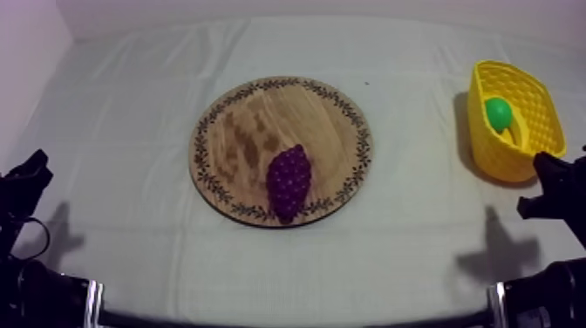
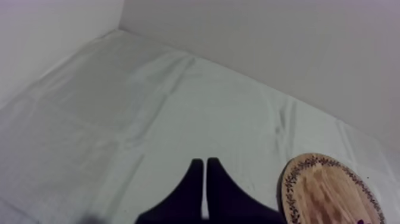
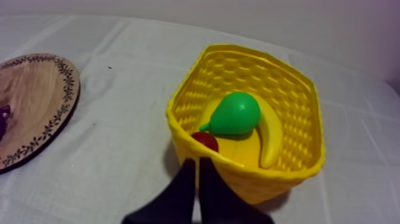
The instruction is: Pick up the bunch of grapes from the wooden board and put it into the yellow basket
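Both arms sit low at the near edge of the worktop (image 1: 131, 113), one at each side of the wooden board (image 1: 248, 131). The left end effector (image 2: 205, 162) is clenched on nothing, its fingers lying together as a narrow wedge that points over bare cloth, left of the board. The right end effector (image 3: 197, 161) is clenched and empty too, its tip close by the near wall of the yellow basket (image 3: 256, 182). The basket stands well right of the board. It holds a pear (image 3: 235, 114), a banana (image 3: 269, 143) and a small red fruit (image 3: 206, 140). The bunch of grapes (image 1: 289, 181) lies on the board's near right part and reaches its patterned rim.
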You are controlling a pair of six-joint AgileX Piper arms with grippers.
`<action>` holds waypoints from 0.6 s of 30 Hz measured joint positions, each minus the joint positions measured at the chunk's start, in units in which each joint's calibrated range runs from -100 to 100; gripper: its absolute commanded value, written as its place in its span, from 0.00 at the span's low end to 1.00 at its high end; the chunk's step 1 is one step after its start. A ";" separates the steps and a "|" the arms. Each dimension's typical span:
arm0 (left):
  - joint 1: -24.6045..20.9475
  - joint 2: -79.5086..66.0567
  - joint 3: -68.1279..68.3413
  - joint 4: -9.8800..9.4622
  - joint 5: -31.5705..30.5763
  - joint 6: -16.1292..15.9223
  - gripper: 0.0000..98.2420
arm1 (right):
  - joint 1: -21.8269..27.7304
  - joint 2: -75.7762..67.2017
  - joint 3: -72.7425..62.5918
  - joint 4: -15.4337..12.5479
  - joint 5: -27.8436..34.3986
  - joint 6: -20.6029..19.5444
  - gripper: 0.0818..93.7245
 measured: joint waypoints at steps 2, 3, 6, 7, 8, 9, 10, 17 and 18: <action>0.00 0.00 0.00 0.00 0.00 0.00 0.00 | 0.00 0.00 0.00 0.00 0.00 0.00 0.00; 0.00 0.00 0.00 0.00 0.00 0.00 0.00 | 0.00 0.00 0.00 0.00 0.00 0.00 0.00; 0.00 0.00 0.00 0.00 0.00 0.00 0.00 | 0.00 0.00 0.00 0.00 0.00 -0.03 0.00; 0.00 0.00 0.00 0.00 0.00 0.00 0.00 | 0.00 0.00 0.00 0.00 0.00 -0.03 0.00; 0.00 0.00 0.00 0.00 0.00 0.00 0.00 | 0.00 0.00 0.00 0.00 0.00 -0.03 0.00; 0.00 0.00 0.00 0.00 0.00 0.00 0.00 | 0.00 0.00 0.00 0.00 0.00 -0.10 0.00; 0.00 0.00 0.00 0.00 0.00 0.00 0.00 | -0.04 0.00 0.00 0.00 0.00 -0.10 0.00; 0.00 0.00 0.00 0.00 0.00 0.00 0.00 | -3.08 -0.03 0.00 0.00 0.00 0.33 0.00; 0.00 0.00 0.00 0.00 0.00 0.00 0.00 | -3.95 -0.03 0.00 0.00 0.00 0.33 0.00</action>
